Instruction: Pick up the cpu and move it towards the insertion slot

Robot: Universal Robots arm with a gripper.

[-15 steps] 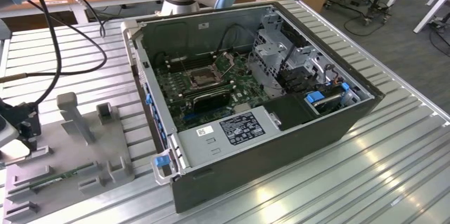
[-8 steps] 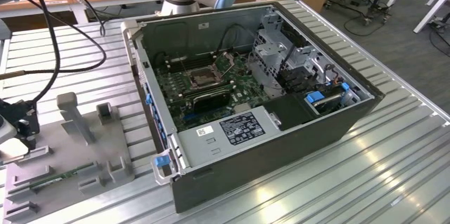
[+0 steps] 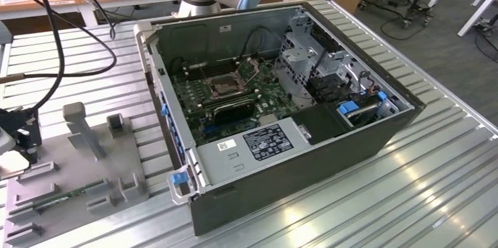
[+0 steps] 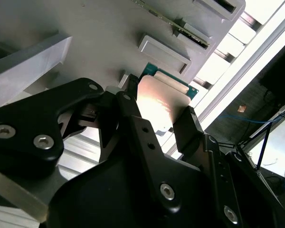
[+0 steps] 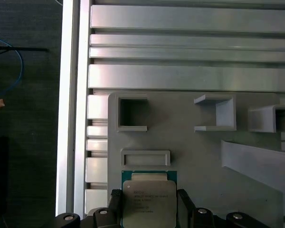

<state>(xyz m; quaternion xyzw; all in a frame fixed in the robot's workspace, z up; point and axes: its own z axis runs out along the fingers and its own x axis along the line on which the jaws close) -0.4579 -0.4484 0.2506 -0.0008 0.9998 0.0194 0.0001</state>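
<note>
- Now one cpu sits clamped between the gripper's two fingers, just over the grey tray.
- One insertion slot lies inside the computer case, well apart from the gripper.

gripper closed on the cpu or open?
Shut: in both wrist views the gripper has its fingers against opposite edges of the cpu, no gap visible. Lifted off the grey tray: cannot tell.

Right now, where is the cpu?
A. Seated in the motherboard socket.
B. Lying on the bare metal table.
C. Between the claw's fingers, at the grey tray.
C: in both wrist views the claw grips the cpu by two edges at the grey tray.
</note>
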